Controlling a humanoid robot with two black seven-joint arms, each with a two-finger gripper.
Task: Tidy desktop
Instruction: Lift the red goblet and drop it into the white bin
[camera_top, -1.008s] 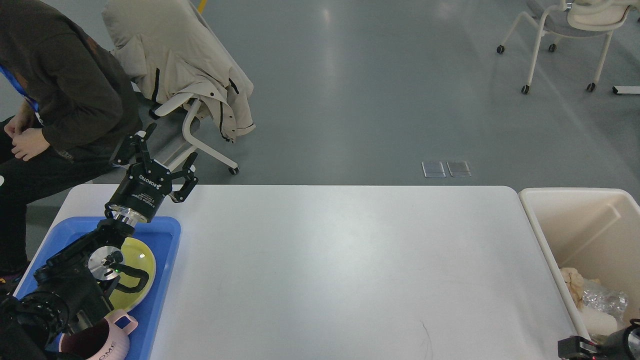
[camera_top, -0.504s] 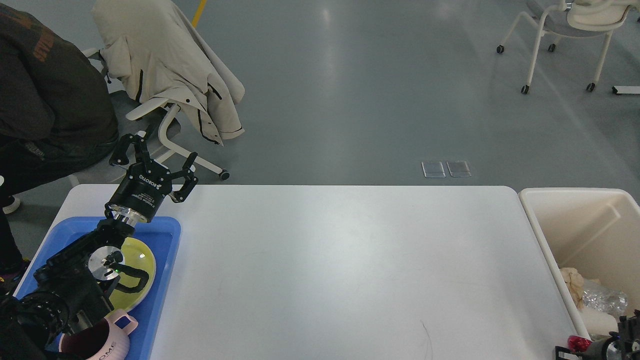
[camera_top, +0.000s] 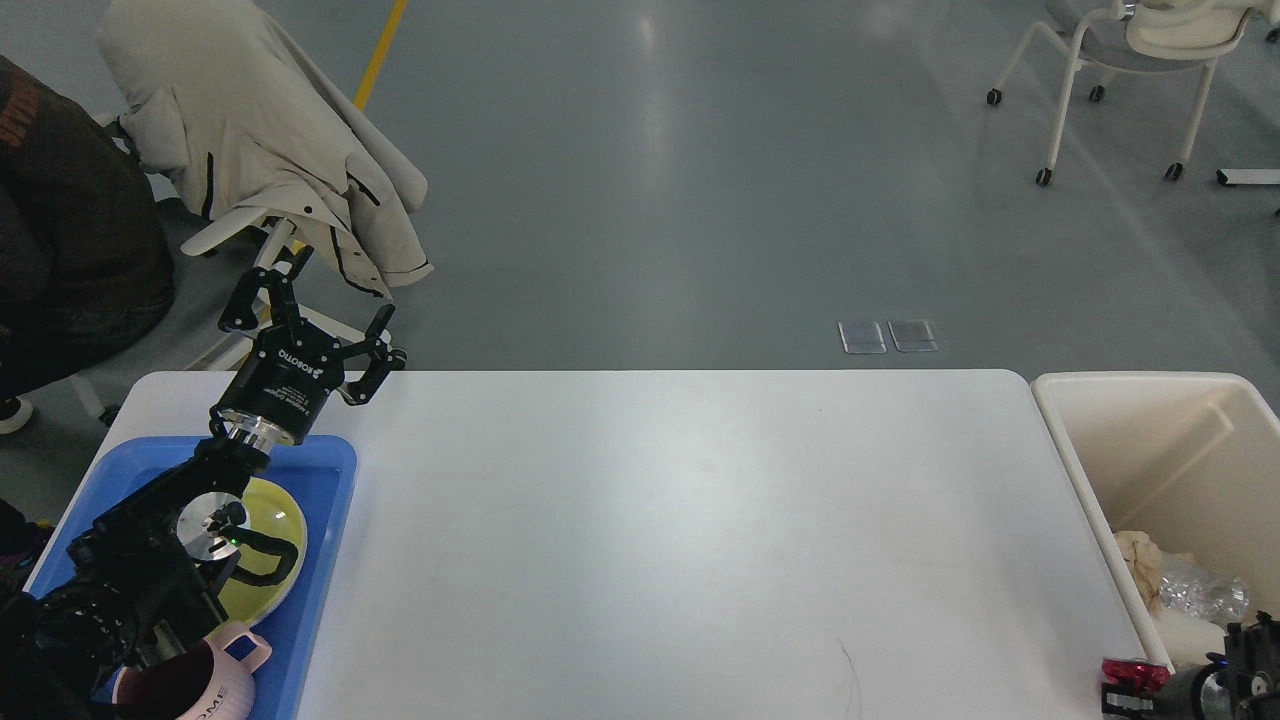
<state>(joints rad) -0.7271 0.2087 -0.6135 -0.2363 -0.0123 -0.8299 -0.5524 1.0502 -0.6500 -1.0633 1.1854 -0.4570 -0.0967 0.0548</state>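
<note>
The desktop (camera_top: 660, 520) is a large white table top with rounded corners and a faint dark scratch (camera_top: 850, 672) near its front right. My left gripper (camera_top: 315, 325) is open and empty, held above the table's far left edge, just beyond a blue tray (camera_top: 325, 500). The tray holds a yellow-green plate (camera_top: 280, 530) and a pink cup (camera_top: 215, 685), partly hidden by my left arm. Only a small part of my right arm (camera_top: 1190, 680) shows at the bottom right corner; its fingers cannot be told apart.
A cream bin (camera_top: 1130, 430) stands off the table's right end with crumpled paper and plastic waste (camera_top: 1175, 590) inside. Beyond the far left edge are a seated person (camera_top: 70, 240) and a chair with a beige coat (camera_top: 250, 150). Another chair (camera_top: 1130, 60) is far right.
The person and the coat-draped chair have moved left. My right arm has shifted slightly at the bottom right corner. My left gripper has stayed in place.
</note>
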